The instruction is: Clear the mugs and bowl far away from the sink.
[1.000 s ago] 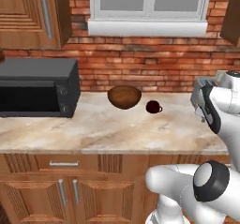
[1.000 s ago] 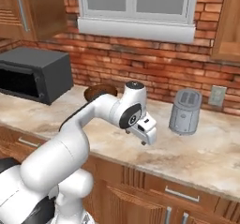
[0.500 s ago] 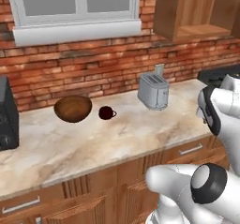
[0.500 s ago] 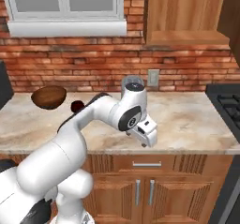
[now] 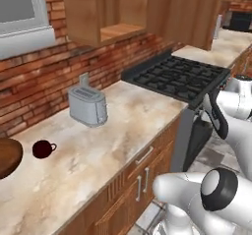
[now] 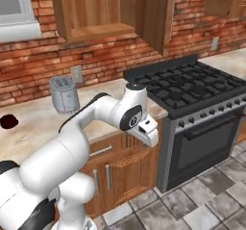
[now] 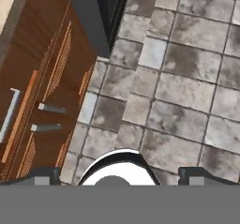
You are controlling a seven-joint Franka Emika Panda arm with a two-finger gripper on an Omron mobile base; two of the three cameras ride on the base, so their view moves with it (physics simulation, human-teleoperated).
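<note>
The dark red rounded mug point(image 5: 43, 149) is sitting empty-looking beside the dark brown wooden bowl point(image 5: 9, 158) while the two-finger gripper point(image 7: 119, 175) is hanging spread, holding nothing.

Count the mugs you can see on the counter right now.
1. A dark red mug sits left of the toaster, beside the bowl at the frame edge. Another mug may be out of frame.
</note>
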